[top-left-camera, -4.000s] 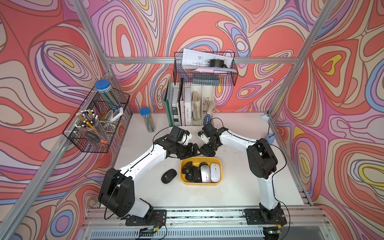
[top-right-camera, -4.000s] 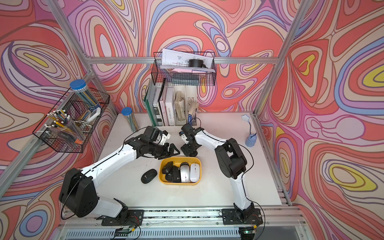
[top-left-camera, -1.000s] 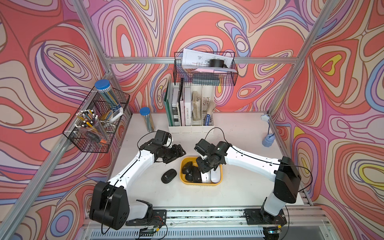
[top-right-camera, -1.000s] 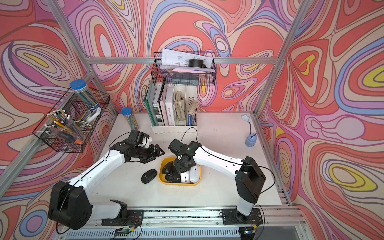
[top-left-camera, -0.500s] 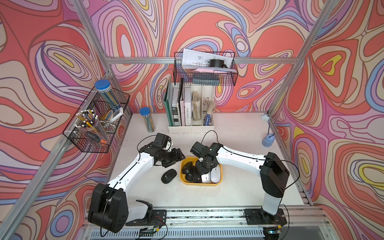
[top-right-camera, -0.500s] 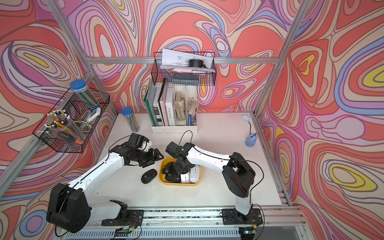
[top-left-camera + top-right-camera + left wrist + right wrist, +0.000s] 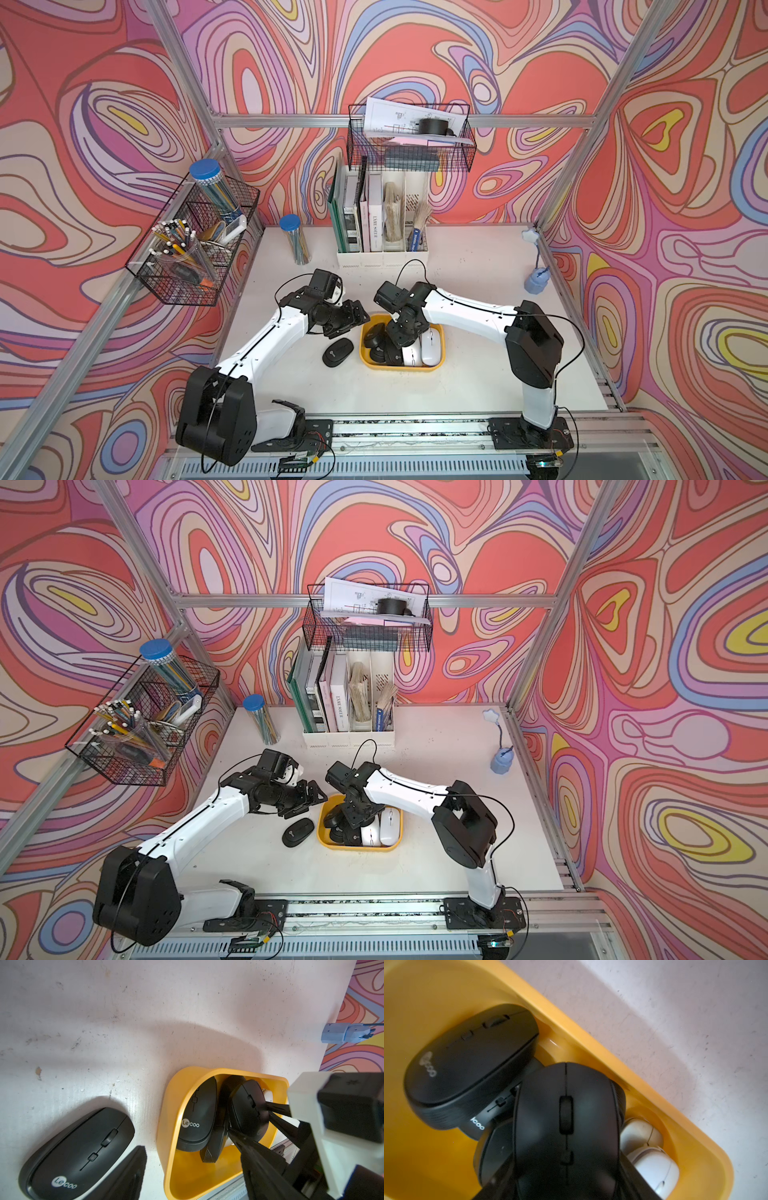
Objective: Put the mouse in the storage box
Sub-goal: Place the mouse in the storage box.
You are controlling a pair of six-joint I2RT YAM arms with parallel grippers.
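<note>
The yellow storage box [image 7: 442,347] [image 7: 358,848] sits mid-table with several black and white mice in it. My right gripper [image 7: 397,337] [image 7: 566,1184] reaches down into the box, opening to let go of a black mouse [image 7: 564,1126] [image 7: 249,1109] that rests tilted on the other black mice. A white mouse [image 7: 652,1165] lies beside it against the box wall [image 7: 612,1057]. Another black mouse [image 7: 338,352] [image 7: 298,831] [image 7: 79,1153] lies on the table just left of the box. My left gripper [image 7: 358,320] [image 7: 316,798] hovers open behind that mouse, holding nothing.
A white file holder [image 7: 382,249] with books stands at the back, with a blue-capped tube [image 7: 293,241] left of it. Black wire baskets hang on the left wall [image 7: 195,245] and the back wall [image 7: 409,141]. A small blue lamp [image 7: 536,282] stands at the right edge.
My right gripper has carried the black mouse toward the front and into the box. My left gripper has drifted a little toward the front, closer to the mouse on the table.
</note>
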